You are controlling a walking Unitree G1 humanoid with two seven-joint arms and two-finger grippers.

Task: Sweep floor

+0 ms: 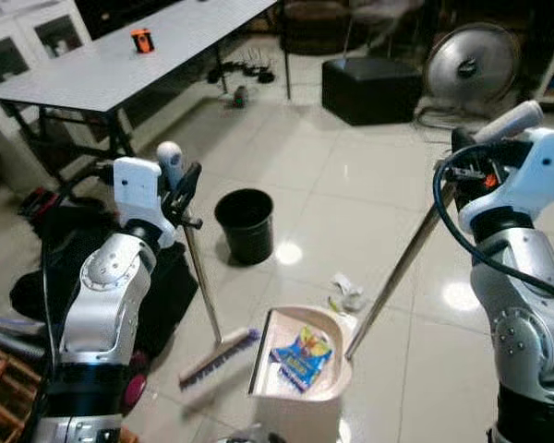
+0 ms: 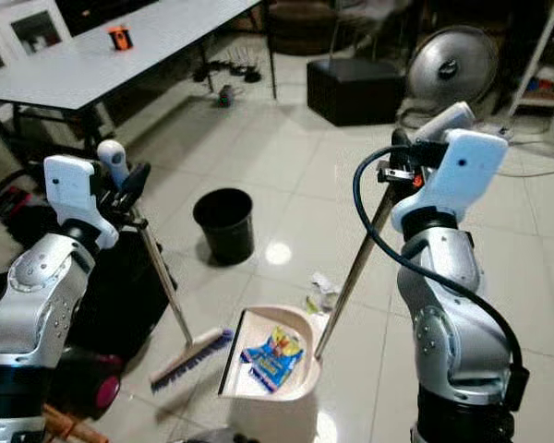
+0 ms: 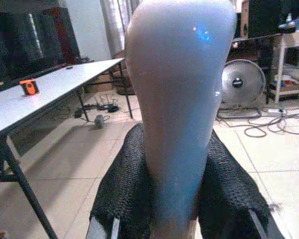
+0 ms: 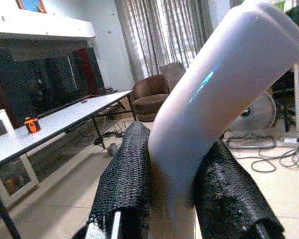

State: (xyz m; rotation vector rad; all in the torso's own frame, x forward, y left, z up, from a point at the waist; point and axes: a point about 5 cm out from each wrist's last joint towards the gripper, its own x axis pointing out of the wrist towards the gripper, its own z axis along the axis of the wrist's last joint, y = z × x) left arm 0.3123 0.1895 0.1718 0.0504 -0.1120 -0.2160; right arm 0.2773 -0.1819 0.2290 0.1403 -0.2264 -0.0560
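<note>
My left gripper [image 1: 185, 189] is shut on the white handle top [image 3: 174, 99] of a broom [image 1: 217, 355]; its thin pole slants down to the bristle head just above the tiled floor. My right gripper [image 1: 462, 152] is shut on the white handle [image 4: 214, 99] of a cream dustpan [image 1: 300, 365], which is held up off the floor just right of the broom head. A blue and yellow wrapper [image 1: 302, 355] lies inside the pan. Crumpled white and green litter [image 1: 346, 293] lies on the tiles just beyond the pan.
A black bin [image 1: 245, 224] stands on the floor behind the broom. A long white table [image 1: 102, 69] with an orange object [image 1: 142, 40] is at the far left. A black box [image 1: 369, 89] and a floor fan [image 1: 471, 65] stand at the back. A dark bag [image 1: 166, 286] sits by my left arm.
</note>
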